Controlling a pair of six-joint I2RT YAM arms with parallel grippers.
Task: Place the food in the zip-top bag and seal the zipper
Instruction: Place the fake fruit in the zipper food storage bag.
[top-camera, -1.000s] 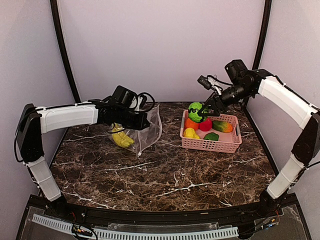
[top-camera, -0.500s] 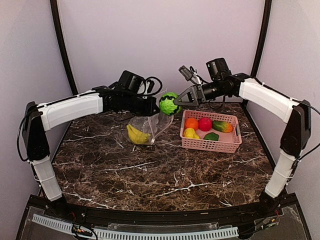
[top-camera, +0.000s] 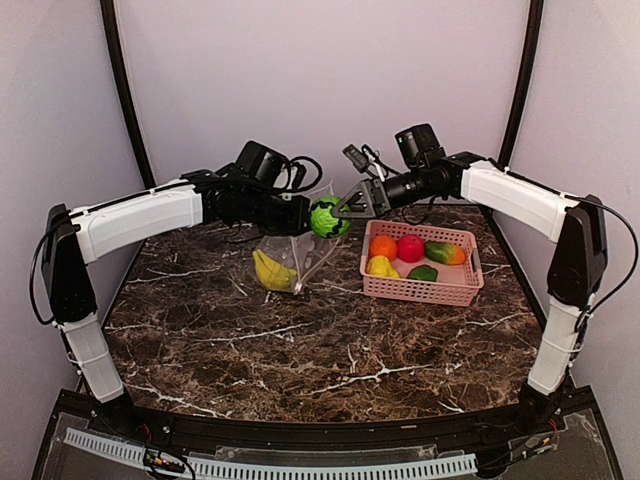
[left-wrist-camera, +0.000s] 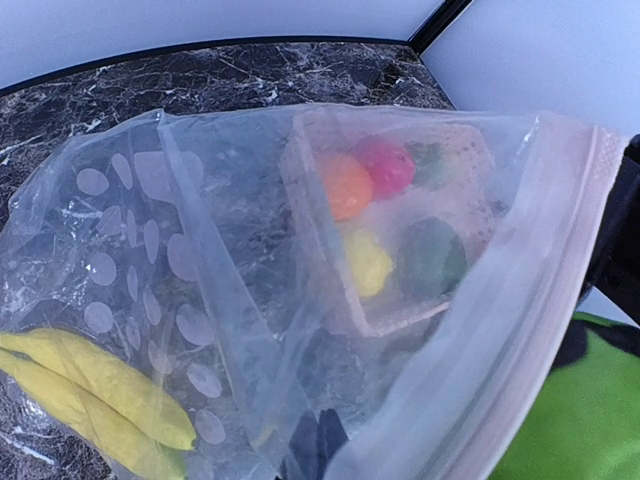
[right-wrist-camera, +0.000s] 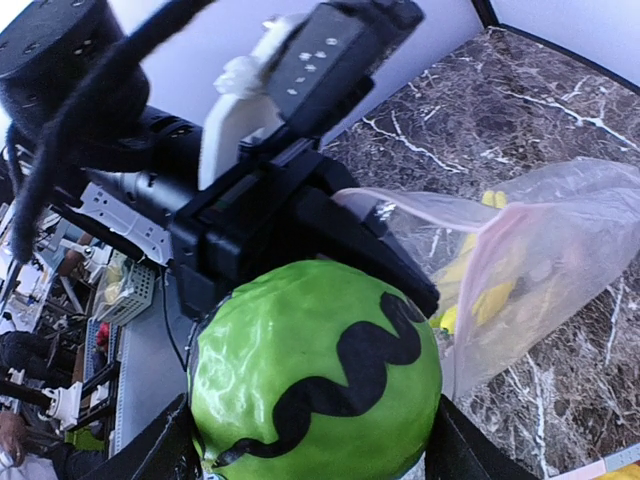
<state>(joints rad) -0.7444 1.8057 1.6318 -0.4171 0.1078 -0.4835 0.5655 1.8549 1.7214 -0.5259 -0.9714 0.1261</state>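
Note:
My left gripper (top-camera: 300, 213) is shut on the mouth edge of the clear dotted zip-top bag (top-camera: 292, 256) and holds it up above the table. The bag hangs open, with a yellow banana (top-camera: 271, 271) in its bottom. In the left wrist view the zipper (left-wrist-camera: 560, 290) runs along the right edge, and the pinching fingertips (left-wrist-camera: 320, 440) show through the film. My right gripper (top-camera: 340, 209) is shut on a round green fruit with a black wavy line (top-camera: 325, 216), right at the bag's mouth beside the left gripper. The fruit (right-wrist-camera: 315, 370) fills the lower middle of the right wrist view.
A pink slotted basket (top-camera: 420, 291) stands right of the bag. It holds an orange (top-camera: 383, 246), a red round fruit (top-camera: 410, 248), a green-orange piece (top-camera: 444, 252), a lemon (top-camera: 380, 266) and a dark green piece (top-camera: 422, 273). Walls enclose the table at the back and sides.
My right gripper carried the green fruit from over the basket leftward to the bag's mouth. My left gripper lifted the bag and shifted it right, so the banana now hangs inside.

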